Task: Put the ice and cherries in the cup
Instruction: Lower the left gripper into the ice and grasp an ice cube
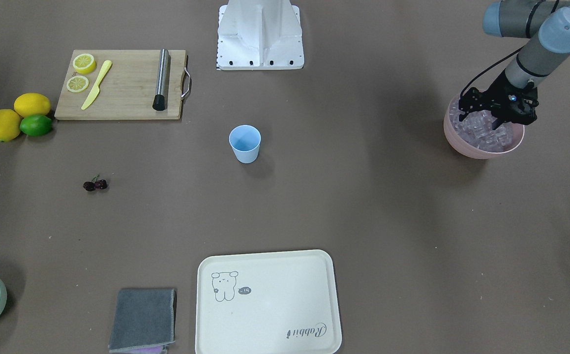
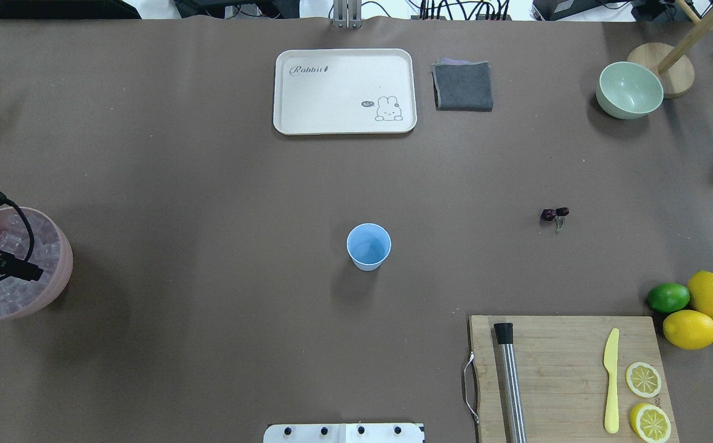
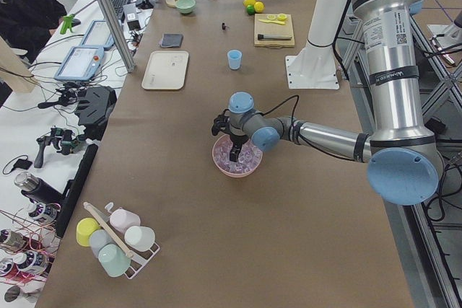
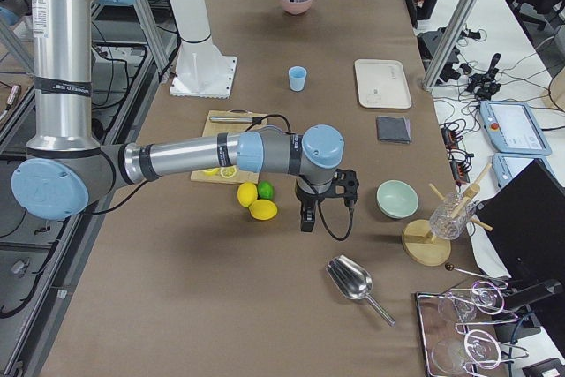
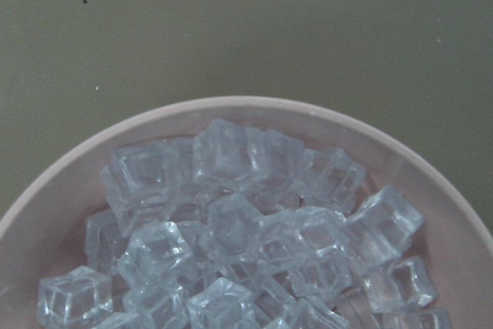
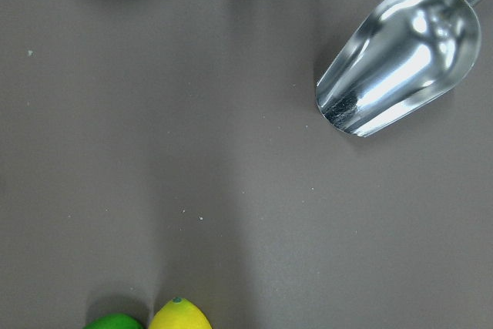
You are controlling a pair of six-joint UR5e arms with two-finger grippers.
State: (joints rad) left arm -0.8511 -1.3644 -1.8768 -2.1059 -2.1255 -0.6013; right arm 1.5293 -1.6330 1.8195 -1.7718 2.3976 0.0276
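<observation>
My left gripper (image 1: 497,120) is far off to the cup's (image 2: 368,246) left, dipped into the pink bowl (image 1: 471,147) with its tips down among the ice (image 5: 231,229). Its jaws are spread wide, but I cannot tell whether a cube sits between them: the front view shows only a dark tangle of fingers against the cubes, and my left wrist camera shows none of the fingers, just heaped clear cubes inside the bowl's rim. The cup stands upright in the middle of the table, and nothing shows inside it. The cherries (image 2: 554,213) lie on the bare table well to the cup's right and a little farther from me than it, joined at the stems. My right gripper (image 4: 308,214) hangs farther right still, past the lemons (image 2: 701,311) and the lime (image 2: 668,297), pointing down above the table. It shows only in the side view, and it is open wide. Its wrist camera looks down on a metal scoop (image 6: 397,59) and the tops of one lemon and the lime. Right of the cup and nearer me is the cutting board (image 2: 553,369). Beyond the cup, on the far side, lies the cream tray (image 2: 344,92), with the grey cloth (image 2: 462,86) just beside it.
</observation>
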